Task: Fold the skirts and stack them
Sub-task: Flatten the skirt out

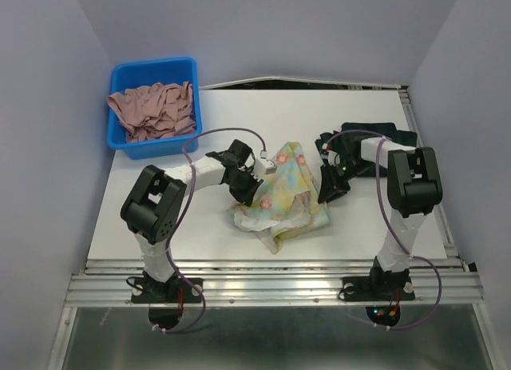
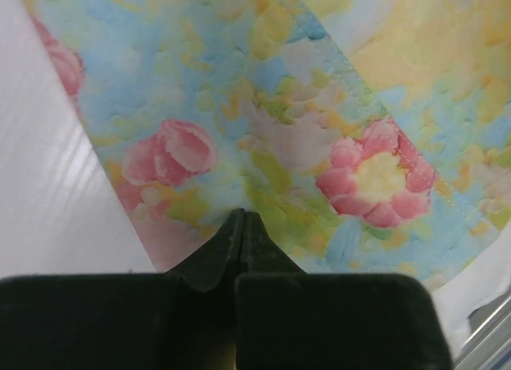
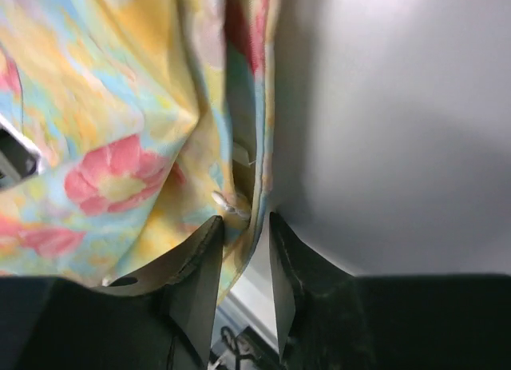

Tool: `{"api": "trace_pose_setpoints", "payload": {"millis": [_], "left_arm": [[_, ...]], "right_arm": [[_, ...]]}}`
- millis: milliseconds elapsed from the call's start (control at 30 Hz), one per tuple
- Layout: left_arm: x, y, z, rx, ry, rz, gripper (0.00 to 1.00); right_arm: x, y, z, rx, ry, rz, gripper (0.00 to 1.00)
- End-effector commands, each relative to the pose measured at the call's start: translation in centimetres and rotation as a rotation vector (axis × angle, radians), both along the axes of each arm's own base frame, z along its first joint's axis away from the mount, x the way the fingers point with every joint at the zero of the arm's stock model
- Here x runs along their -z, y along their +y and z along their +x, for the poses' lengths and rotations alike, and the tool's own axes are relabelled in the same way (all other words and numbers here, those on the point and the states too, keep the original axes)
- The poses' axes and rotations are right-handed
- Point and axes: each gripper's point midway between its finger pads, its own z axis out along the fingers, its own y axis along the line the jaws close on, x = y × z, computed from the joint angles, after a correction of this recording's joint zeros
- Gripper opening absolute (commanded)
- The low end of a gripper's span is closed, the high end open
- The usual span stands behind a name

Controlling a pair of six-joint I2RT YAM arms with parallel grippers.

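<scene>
The pale yellow floral skirt lies bunched in the middle of the table, its top pulled up between both arms. My left gripper is at its left side. In the left wrist view the jaws are pressed together, with the floral cloth beyond their tips. My right gripper is at the skirt's right edge. Its fingers stand a narrow gap apart, with the skirt's hem and a small button in the gap against the left finger. The dark plaid skirt lies crumpled at the back right, behind the right arm.
A blue plastic bin holding pinkish cloth stands at the back left corner. The white table ends at a metal rail along the near edge. Purple cables loop over both arms.
</scene>
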Motion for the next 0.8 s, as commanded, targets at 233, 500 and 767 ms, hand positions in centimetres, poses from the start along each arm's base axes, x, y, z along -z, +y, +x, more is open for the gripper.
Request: {"api": "trace_pose_setpoints", "payload": {"millis": [233, 500, 767], "left_arm": [[-2.6, 5.8, -4.9, 0.178, -0.031, 0.105, 0.00], [-13.7, 4.5, 7.6, -0.092, -0.179, -0.163, 0.44], [-16.0, 3.3, 20.2, -0.267, -0.220, -0.163, 0.56]], "right_arm": [[-2.6, 0.3, 12.4, -0.034, -0.319, -0.067, 0.36], [-8.4, 0.1, 11.5, 0.061, -0.287, 0.041, 0.75], [-7.7, 0.3, 4.0, 0.069, -0.106, 0.129, 0.74]]}}
